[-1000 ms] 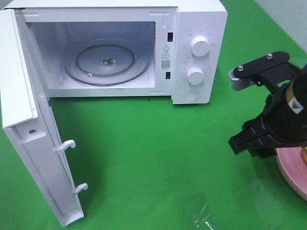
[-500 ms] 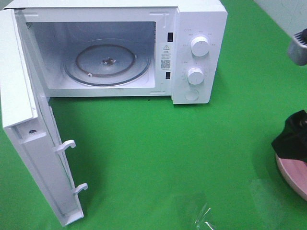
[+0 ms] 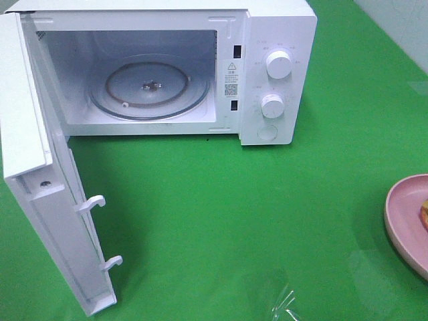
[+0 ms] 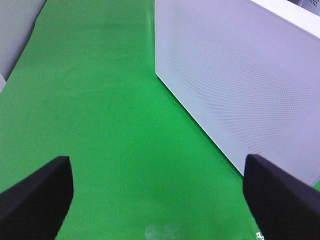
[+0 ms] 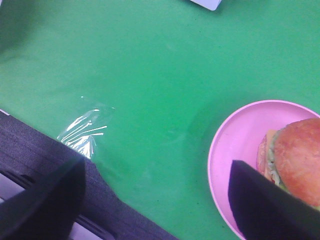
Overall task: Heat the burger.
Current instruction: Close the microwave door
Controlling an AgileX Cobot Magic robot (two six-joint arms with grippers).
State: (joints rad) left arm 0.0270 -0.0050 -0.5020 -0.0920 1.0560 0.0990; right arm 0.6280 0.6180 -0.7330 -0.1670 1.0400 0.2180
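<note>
A white microwave [image 3: 160, 70] was recorded at twelve o'clock on the green cloth [image 3: 234, 214] in the high view, its door [image 3: 50, 200] swung wide toward nine o'clock and a glass turntable [image 3: 148, 90] seen bare inside. The burger [image 5: 295, 160] was found lying on a pink plate [image 5: 240, 150] at the three o'clock edge, apart from the microwave. The left gripper [image 4: 157, 195] and the right gripper [image 5: 155, 200] were each seen with jaws spread wide and nothing grasped, the right one above the cloth beside the plate.
</note>
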